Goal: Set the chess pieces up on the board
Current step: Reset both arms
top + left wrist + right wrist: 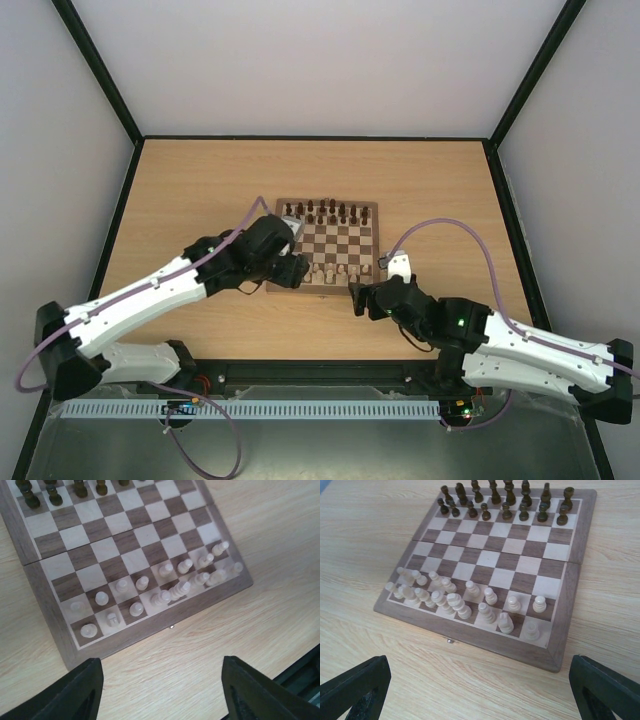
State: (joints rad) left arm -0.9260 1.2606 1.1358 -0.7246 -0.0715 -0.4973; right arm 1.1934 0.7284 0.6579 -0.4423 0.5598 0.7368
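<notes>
Cream chess pieces (455,602) on board (495,558)

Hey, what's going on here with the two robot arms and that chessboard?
Two robot arms are setting out a chess set. The board lies mid-table, with the dark pieces standing in two rows along its far side. The cream chess pieces occupy the two near rows, but those toward one end are bunched together and look untidy. The left gripper and right gripper both hover open and empty over the table by the board's near edge.
</notes>
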